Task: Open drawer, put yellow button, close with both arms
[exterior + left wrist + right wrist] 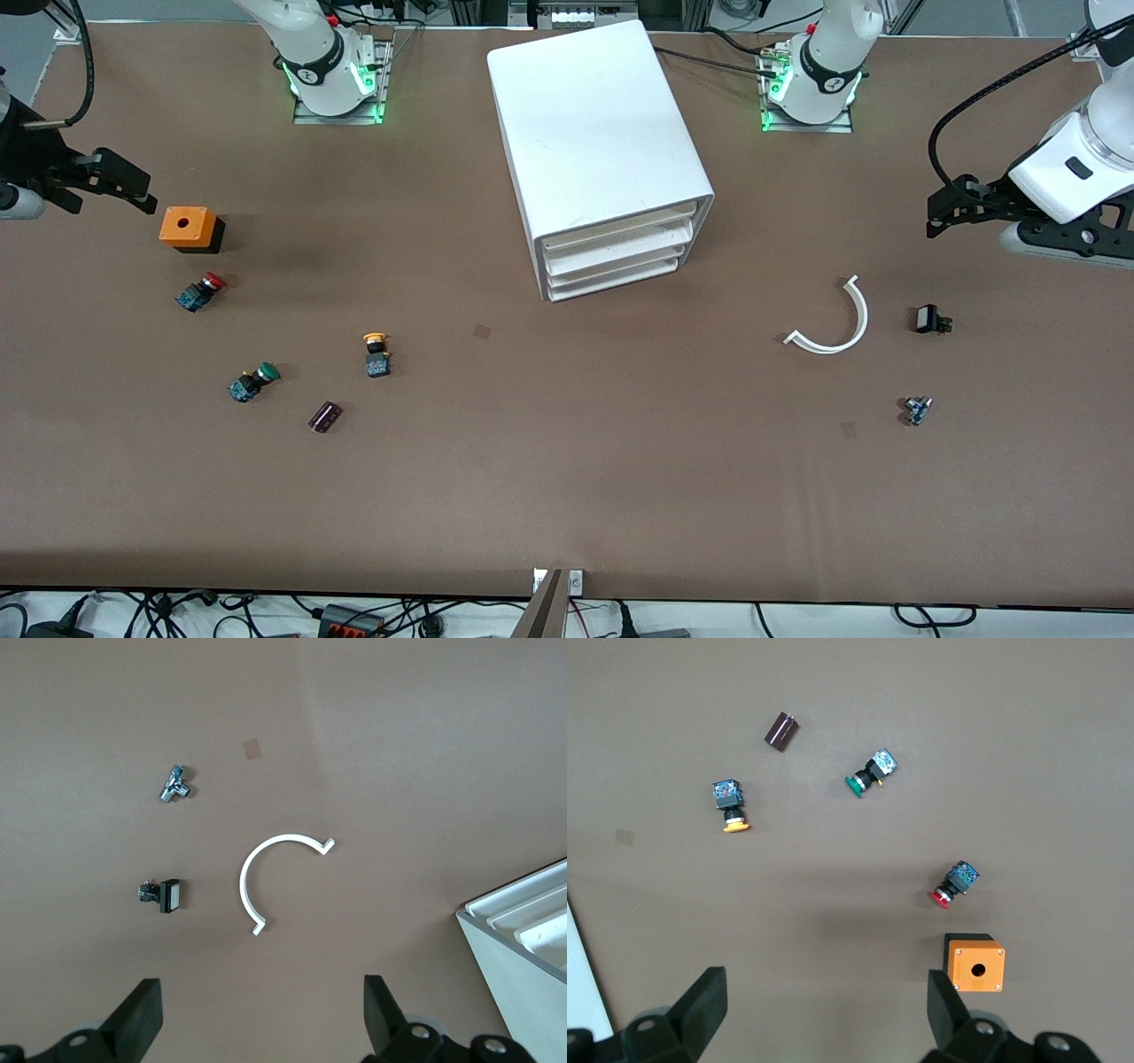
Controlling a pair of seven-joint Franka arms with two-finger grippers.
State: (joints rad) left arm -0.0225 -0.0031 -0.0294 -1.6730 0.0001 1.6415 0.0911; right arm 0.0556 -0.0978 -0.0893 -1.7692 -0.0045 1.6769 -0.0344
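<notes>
Lying yellow button (376,353), cap seemingly cabinetward

Cabinet (523,948) partly beyond the frame.

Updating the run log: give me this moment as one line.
drawer: shut | yellow button: on table, untouched | left gripper: open, above white curved piece | right gripper: open, above orange box

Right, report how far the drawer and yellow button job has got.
Nothing looks done. The top white plastic drawer of the boxy cabinet sits shut. The yellow-capped push-button lies on the table, untouched. Left gripper and right gripper hover at their ends of the table, jaws open, empty. Opening, placing and closing all remain.
</notes>
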